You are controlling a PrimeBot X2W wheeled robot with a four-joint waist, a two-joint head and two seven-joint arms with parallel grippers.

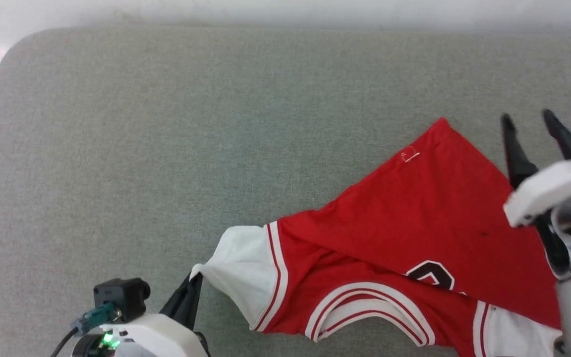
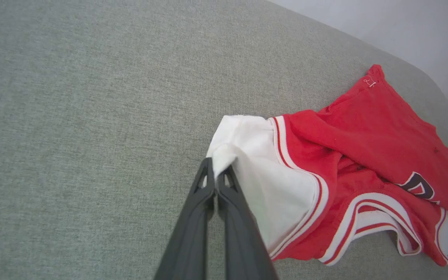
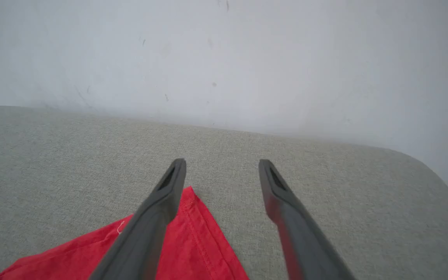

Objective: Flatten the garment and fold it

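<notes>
The garment [image 1: 414,213] is a red jersey T-shirt with white sleeves, lying rumpled on the grey cushion at the lower right, its hem folded over so a black number peeks out. My left gripper [image 1: 194,282] is shut on the tip of the white sleeve [image 2: 247,155], which the left wrist view shows pinched between the fingertips of the left gripper [image 2: 217,166]. My right gripper [image 1: 528,121] stands open above the red hem corner [image 3: 193,233], nothing between its fingers [image 3: 169,186].
The grey fabric surface [image 1: 166,124] stretches wide to the left and back. A pale wall [image 3: 224,58] rises behind its far edge. The surface's rounded corner shows at the right [image 3: 422,163].
</notes>
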